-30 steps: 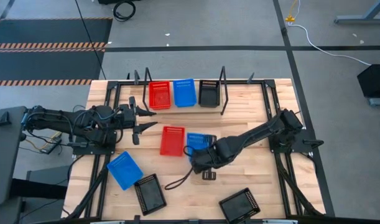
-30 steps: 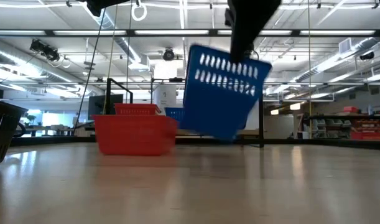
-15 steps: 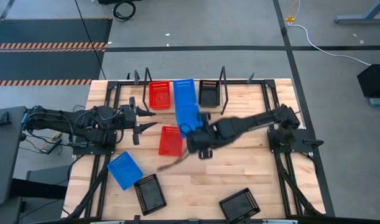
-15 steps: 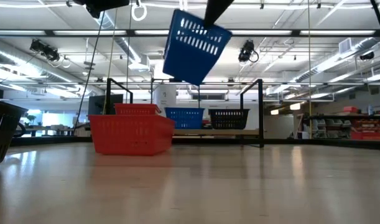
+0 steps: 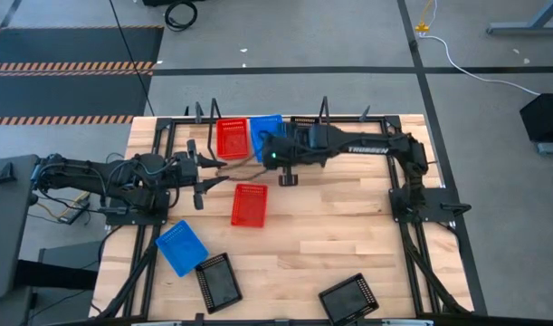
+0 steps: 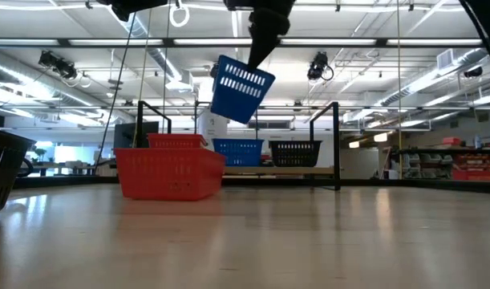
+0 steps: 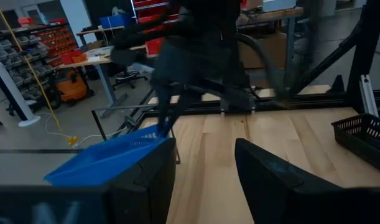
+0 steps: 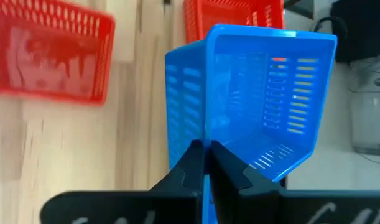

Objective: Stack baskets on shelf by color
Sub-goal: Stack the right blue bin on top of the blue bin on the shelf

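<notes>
Carried basket: right gripper is pinched shut on the wall of a blue basket, which hangs tilted in the air over the back of the table, above the shelf; judged, it is held high so it can clear the wire uprights and come down onto the blue one already there.
Shelf contents: red basket sits beside a blue basket on the shelf that is half hidden by the arm in the high view; the low view shows a black basket on the shelf next to the blue one. One colour per spot, so each looks like the base of a pile.
Left gripper: left gripper hovers over the table's left side, fingers well apart and holding nothing; judged, it waits out of the right arm's path.
Loose baskets: red basket on the table lies near the middle; blue basket near the front lies toward the left front, with a black basket just beside it, and another black basket at the front edge, well apart from them.
Count, red: two seen, one on the shelf, one loose.
Count, blue: three, one on the shelf, one carried, one loose.
Count, black: three, one on the shelf, two loose.
Remaining: judged, five baskets are not yet stacked, counting the carried one.
</notes>
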`<state>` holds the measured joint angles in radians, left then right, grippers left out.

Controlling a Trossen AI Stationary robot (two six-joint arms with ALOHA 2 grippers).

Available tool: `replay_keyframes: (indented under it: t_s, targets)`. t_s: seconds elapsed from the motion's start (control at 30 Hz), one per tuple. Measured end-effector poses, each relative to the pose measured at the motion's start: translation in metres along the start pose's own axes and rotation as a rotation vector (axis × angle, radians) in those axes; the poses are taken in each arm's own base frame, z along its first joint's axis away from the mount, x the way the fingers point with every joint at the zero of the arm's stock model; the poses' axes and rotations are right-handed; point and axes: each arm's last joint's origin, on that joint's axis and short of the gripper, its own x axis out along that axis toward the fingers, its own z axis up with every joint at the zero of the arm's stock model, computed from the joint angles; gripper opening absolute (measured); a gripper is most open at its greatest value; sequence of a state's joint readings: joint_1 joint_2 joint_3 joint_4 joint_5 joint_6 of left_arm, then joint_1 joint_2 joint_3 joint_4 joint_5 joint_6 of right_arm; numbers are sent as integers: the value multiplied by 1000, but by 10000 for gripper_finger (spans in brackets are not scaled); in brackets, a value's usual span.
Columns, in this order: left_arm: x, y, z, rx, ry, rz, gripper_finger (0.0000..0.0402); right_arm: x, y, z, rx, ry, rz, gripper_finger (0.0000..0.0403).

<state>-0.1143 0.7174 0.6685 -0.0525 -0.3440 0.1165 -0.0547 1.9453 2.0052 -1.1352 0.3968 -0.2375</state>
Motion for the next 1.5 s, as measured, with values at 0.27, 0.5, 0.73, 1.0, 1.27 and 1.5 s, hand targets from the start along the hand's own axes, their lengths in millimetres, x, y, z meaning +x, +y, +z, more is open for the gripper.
replay_keyframes:
  t_s: [0.27, 0.5, 0.73, 1.0, 1.27, 1.5]
  targets:
    - [0, 0, 0, -1, -2, 4, 172, 14, -38, -2, 21, -68, -3, 15]
    - [0, 1, 4, -2, -35, 8, 172, 44, -56, -16, 55, -58, 36, 15]
    - [0, 1, 4, 26, -39, 10, 172, 67, -62, -27, 79, -42, 3, 15]
    - [0, 2, 8, 58, -70, 50, 172, 82, -58, -32, 87, -54, -3, 15]
    - [0, 2, 9, 65, -81, 52, 172, 96, -49, -41, 87, -20, 10, 24]
    - [0, 2, 9, 66, -81, 52, 172, 97, -50, -39, 106, -44, 0, 27]
